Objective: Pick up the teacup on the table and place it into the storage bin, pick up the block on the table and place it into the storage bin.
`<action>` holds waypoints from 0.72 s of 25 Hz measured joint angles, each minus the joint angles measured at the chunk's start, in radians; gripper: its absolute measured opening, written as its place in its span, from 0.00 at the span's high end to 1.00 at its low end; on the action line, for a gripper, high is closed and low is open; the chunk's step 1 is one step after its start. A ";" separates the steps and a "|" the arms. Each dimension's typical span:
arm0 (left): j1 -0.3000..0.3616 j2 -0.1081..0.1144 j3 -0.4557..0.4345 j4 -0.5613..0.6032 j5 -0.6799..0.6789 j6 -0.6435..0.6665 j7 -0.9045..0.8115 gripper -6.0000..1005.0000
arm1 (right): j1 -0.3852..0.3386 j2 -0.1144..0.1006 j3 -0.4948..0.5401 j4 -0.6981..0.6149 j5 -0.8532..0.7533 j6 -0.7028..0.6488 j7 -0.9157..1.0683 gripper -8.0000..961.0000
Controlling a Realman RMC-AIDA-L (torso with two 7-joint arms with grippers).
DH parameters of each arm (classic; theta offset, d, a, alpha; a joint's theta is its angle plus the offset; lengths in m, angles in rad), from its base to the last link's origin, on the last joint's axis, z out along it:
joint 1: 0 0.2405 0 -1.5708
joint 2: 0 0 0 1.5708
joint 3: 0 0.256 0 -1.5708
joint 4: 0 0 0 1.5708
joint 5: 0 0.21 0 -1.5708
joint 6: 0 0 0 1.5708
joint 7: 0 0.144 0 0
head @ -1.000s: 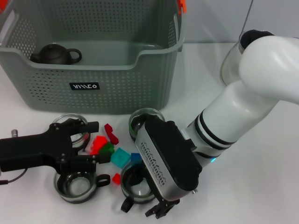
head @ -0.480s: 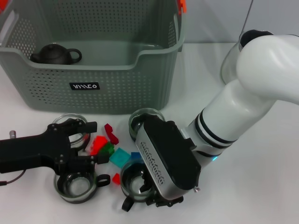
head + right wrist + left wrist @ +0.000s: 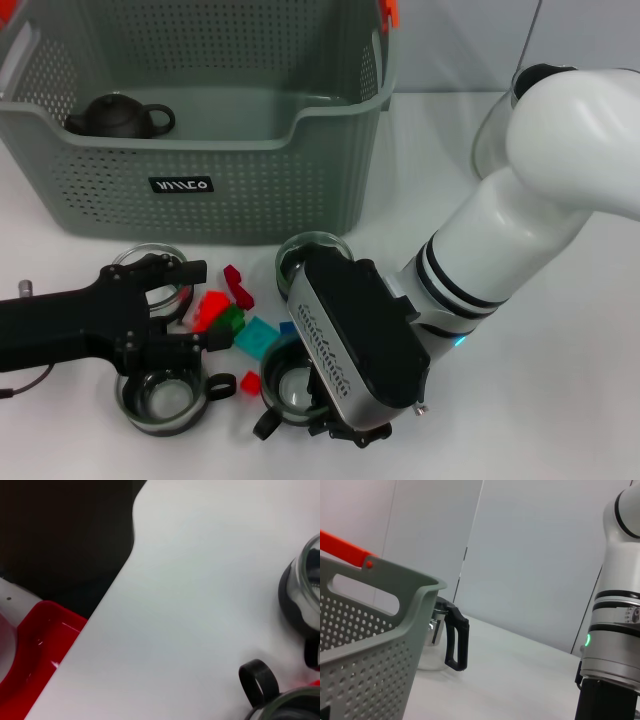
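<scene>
A dark teapot (image 3: 120, 116) sits inside at the far left. A glass jug with a black handle (image 3: 446, 641) stands on the white table (image 3: 560, 400), right of centre.

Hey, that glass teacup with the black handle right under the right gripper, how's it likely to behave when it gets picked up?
The teacup looks like clear glass with a black base and loop handle, so it is probably rigid, fragile and somewhat slick for the right gripper. It looks empty, so likely light. It sits upright on a wide base, so tipping seems unlikely, though a nudge could slide it across the smooth white table.

left claw (image 3: 190, 305) open, right claw (image 3: 300, 425) lowered
</scene>
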 joint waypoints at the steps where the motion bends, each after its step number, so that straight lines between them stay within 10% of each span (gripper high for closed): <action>1: 0.000 0.000 -0.002 0.000 0.000 0.001 0.000 0.07 | -0.003 -0.001 0.000 -0.007 0.000 -0.002 0.003 0.89; 18: 0.015 0.005 -0.005 0.021 0.007 0.029 -0.001 0.07 | -0.078 -0.012 0.114 -0.104 0.007 -0.073 0.069 0.93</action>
